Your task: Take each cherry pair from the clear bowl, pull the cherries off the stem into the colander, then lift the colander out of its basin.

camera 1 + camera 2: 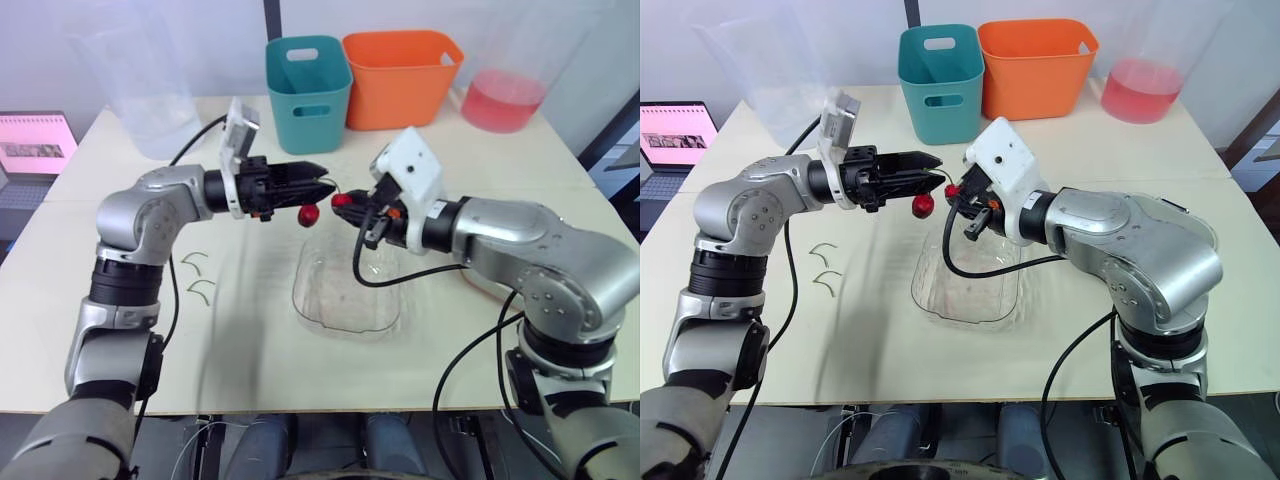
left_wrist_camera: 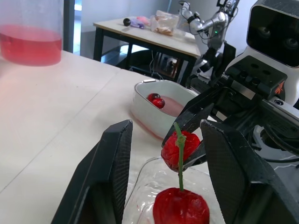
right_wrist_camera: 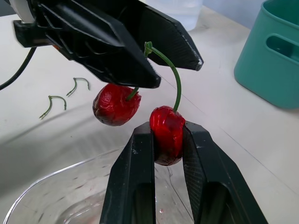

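A cherry pair hangs between my two grippers above the clear bowl [image 1: 303,292]. My right gripper [image 3: 167,128] is shut on one red cherry [image 3: 166,122]. Its green stem [image 3: 176,81] arcs up between the fingers of my left gripper [image 1: 325,183]. Those fingers stand apart, and I see no contact with the stem [image 2: 180,154]. The second cherry [image 1: 310,215] dangles from the stem just below the left fingers. Behind my right arm, the white basin [image 2: 145,109] holds the colander with two cherries [image 2: 155,99] in it.
Two bare green stems [image 1: 195,264] lie on the table left of the bowl. A teal bin [image 1: 308,90] and an orange bin [image 1: 400,75] stand at the back. A tub of pink liquid [image 1: 503,100] is at the back right, a clear jug [image 1: 150,100] at the back left.
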Action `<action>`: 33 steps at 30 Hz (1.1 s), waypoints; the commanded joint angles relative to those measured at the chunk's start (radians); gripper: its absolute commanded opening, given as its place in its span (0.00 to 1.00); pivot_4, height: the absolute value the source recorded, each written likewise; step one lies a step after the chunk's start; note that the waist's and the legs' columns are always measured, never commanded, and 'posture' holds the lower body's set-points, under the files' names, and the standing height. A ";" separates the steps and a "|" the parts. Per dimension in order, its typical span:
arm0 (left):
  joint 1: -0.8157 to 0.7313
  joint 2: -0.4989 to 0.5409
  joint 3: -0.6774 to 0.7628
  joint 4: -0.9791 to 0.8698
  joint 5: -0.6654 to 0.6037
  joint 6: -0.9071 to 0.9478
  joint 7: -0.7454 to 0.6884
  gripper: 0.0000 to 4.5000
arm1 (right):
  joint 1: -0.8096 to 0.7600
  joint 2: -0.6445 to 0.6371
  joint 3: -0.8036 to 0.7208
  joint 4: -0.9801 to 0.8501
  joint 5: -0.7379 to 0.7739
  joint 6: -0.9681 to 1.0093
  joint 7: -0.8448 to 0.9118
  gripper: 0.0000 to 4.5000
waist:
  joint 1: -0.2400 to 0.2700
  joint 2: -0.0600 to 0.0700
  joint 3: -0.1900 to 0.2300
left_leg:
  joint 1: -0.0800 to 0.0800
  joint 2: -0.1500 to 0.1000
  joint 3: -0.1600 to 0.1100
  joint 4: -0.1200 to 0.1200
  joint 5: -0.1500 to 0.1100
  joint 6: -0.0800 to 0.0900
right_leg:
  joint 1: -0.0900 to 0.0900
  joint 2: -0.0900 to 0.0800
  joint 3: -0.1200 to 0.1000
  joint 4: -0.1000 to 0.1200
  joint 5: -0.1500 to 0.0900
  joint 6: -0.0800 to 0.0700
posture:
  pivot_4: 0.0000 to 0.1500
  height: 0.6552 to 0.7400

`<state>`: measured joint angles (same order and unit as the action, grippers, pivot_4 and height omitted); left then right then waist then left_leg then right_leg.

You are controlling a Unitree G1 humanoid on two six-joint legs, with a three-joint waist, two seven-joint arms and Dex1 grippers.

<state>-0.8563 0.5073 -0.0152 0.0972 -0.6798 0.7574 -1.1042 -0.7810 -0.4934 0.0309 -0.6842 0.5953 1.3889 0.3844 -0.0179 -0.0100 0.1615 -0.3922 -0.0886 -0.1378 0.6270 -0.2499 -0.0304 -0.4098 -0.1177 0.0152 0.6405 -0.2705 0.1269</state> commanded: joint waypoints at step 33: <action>-0.098 0.053 -0.040 -0.035 0.046 -0.067 -0.162 0.00 | -0.041 0.071 -0.255 0.264 0.385 0.057 0.096 0.94 | -0.001 0.000 0.000 | 0.000 0.000 0.000 0.000 -0.001 0.002 | 0.000 0.000 0.000 0.001 0.000 0.000 | 1.00 1.00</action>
<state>-0.9273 0.5586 -0.0663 0.0763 -0.6347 0.7087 -1.2617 -0.8013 -0.4296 -0.2118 -0.4063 0.9586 1.4660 0.4893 -0.0192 -0.0100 0.1615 -0.3920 -0.0885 -0.1379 0.6271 -0.2512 -0.0281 -0.4099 -0.1177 0.0152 0.6416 -0.2705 0.1269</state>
